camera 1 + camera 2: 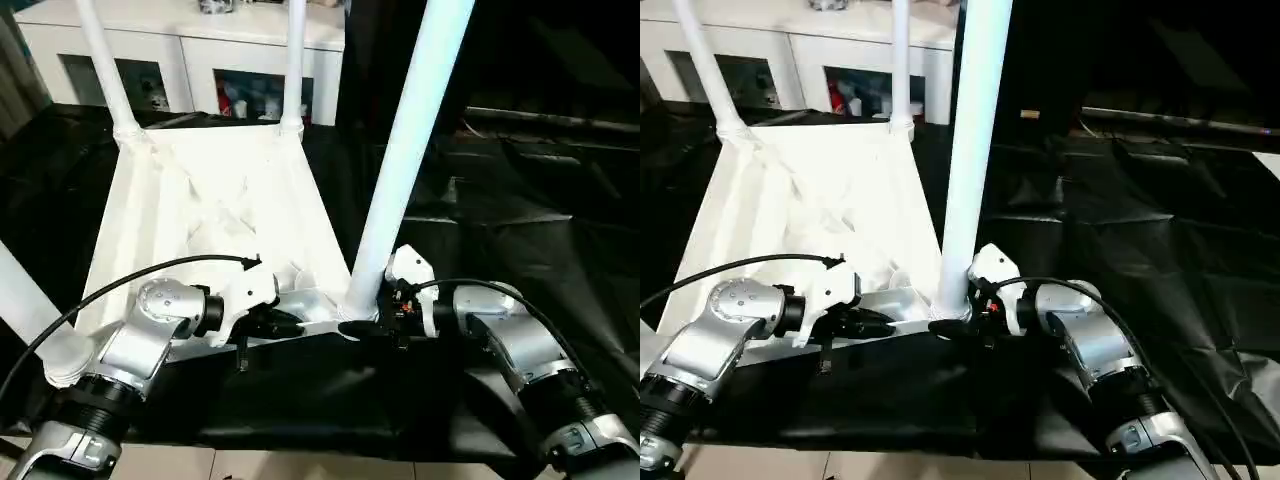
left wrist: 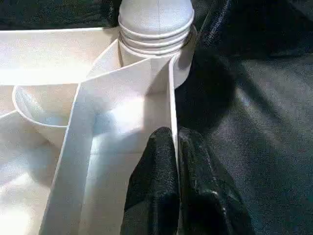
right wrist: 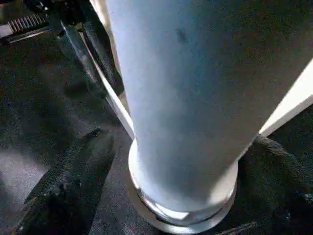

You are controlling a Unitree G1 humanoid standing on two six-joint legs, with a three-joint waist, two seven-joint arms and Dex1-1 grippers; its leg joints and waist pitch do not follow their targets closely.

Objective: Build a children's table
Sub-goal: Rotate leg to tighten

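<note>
The children's table [image 1: 215, 215] lies upside down on the black-covered table [image 1: 520, 230], its ribbed underside facing up and its legs standing upright from the corner sockets. Two far legs [image 1: 103, 60] rise near the white cabinet [image 1: 190, 50] at the back, and a near leg [image 1: 405, 160] stands tall at the corner closest to the robot's right arm; another leg shows at the near left edge [image 1: 20, 295]. The left claw [image 1: 262, 322] is closed, its two black fingers [image 2: 161, 196] pinching the thin near rim wall of the upturned top, one finger on each side of it, just beside the near corner socket. The right claw [image 1: 372, 322] sits at the foot of that near leg with its fingers [image 3: 68, 181] spread wide on either side of the leg's base; whether they press against the leg cannot be told.
</note>
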